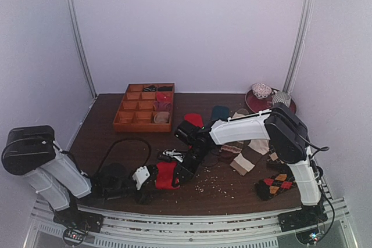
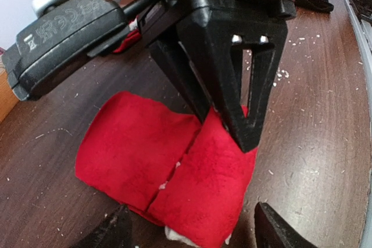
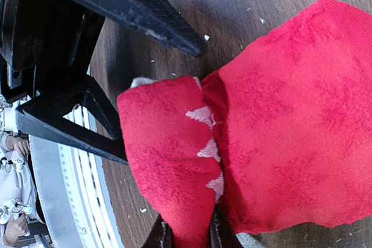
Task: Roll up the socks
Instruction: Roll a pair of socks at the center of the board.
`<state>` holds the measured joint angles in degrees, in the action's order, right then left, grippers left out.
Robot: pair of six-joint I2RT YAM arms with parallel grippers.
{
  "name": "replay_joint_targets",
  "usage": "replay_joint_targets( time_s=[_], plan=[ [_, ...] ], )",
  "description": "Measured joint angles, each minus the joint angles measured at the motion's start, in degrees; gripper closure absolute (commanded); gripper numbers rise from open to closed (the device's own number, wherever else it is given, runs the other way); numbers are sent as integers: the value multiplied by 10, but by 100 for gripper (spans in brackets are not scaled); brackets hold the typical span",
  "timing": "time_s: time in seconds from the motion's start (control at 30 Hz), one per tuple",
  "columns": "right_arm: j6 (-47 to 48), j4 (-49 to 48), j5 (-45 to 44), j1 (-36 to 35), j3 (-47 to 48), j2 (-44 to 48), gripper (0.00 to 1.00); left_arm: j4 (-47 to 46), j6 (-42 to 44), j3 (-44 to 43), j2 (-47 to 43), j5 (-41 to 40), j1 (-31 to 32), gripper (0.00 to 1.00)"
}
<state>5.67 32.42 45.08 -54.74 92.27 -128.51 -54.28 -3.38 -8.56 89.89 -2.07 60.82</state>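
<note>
A red sock with a white mark lies partly folded on the dark wooden table near its front edge, also visible in the top view. My right gripper is shut on the folded-over end of this sock, where white zigzag marks show. Its black fingers come down onto the fold from above. My left gripper is open, one fingertip on each side of the sock's near end, not touching it. Further back lie another red sock, a dark teal one and a beige striped one; an argyle one lies off to the right.
A wooden compartment tray stands at the back left with small items in some cells. A dark red plate with two cups sits at the back right. A small black-and-white camera on my right gripper shows behind the red sock. Crumbs dot the table.
</note>
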Motion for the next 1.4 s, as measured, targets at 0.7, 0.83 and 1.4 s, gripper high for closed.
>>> replay_joint_targets(
  time_s=[0.7, 0.83, 1.4],
  plan=[
    [-1, -2, 5, 2, -2, -1, 84, -88, -12, -19, 88, 20, 0, 74],
    [-2, -6, 9, 6, -5, -1, 83, -96, -25, -25, 97, 25, 0, 100],
    [6, -348, -96, 28, -341, 213, 39, 57, -250, -119, 112, 177, -88, 100]
  ],
)
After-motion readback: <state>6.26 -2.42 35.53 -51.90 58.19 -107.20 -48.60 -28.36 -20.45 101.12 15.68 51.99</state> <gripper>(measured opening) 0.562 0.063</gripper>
